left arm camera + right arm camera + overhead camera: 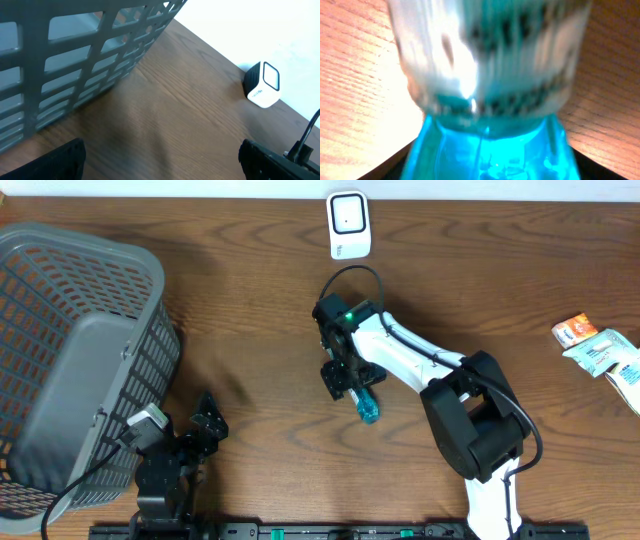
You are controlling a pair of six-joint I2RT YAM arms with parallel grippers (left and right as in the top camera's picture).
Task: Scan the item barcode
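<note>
Left fingers point(60, 161) stand wide apart and empty beside the grey plastic basket point(70, 360). Right fingers point(343, 380) meet a translucent teal bottle with a white label point(368, 409) mid-tabletop point(250, 310); whether they clamp it, I cannot tell.

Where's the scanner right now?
Overhead view: the white scanner sits at top centre, beyond the right gripper and well right of the grey basket.

Mock shop checkout (wooden table point(250, 310)): barcode scanner point(349, 224), grey basket point(150, 370).
</note>
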